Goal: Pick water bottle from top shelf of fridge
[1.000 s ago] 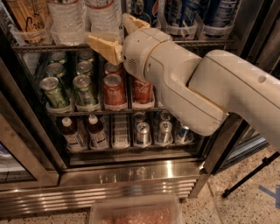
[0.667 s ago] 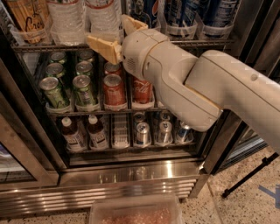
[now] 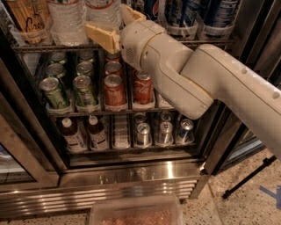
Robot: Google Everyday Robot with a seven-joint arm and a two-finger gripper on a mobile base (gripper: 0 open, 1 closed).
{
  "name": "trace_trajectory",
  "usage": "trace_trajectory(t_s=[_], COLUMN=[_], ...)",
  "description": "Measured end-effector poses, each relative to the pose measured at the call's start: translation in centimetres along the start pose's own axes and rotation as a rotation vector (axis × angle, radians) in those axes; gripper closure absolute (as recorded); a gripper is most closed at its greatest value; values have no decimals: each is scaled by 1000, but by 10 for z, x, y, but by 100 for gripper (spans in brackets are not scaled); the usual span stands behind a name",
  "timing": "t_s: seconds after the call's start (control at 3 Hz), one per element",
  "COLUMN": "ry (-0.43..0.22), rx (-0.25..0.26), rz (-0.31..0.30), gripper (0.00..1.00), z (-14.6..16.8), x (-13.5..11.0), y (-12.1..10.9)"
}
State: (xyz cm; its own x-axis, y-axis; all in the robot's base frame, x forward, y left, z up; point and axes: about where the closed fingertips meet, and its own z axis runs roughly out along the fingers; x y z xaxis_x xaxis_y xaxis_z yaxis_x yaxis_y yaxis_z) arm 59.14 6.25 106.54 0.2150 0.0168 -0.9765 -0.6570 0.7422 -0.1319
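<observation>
Two clear ribbed water bottles [image 3: 68, 19] [image 3: 103, 11] stand in clear holders on the top shelf [image 3: 52, 46], a dark wire rack with a front rail, in the fridge [image 3: 131, 176]. My gripper [image 3: 115, 25] is at that shelf by the right-hand water bottle. Its yellowish fingers are spread open. One finger [image 3: 103, 38] is in front of the bottle's base and the other [image 3: 133, 13] is just to its right. Nothing is held. The bottle tops are out of view.
An amber drink stands far left on the top shelf, with blue Pepsi cans [image 3: 184, 15] on the right. Green cans [image 3: 55, 90] and red cans [image 3: 114, 90] fill the rack below, then small bottles [image 3: 72, 134] and silver cans [image 3: 142, 132]. A clear bin [image 3: 136, 213] lies on the floor.
My gripper has risen slightly, closer to the base of the right-hand water bottle. The shelves and drinks have not moved.
</observation>
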Motion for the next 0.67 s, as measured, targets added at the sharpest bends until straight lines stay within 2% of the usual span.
trace_trajectory(t_s=[0.67], ry=[-40], rx=[-14], rz=[-10], gripper=[26], z=[19], x=[-9], y=[1])
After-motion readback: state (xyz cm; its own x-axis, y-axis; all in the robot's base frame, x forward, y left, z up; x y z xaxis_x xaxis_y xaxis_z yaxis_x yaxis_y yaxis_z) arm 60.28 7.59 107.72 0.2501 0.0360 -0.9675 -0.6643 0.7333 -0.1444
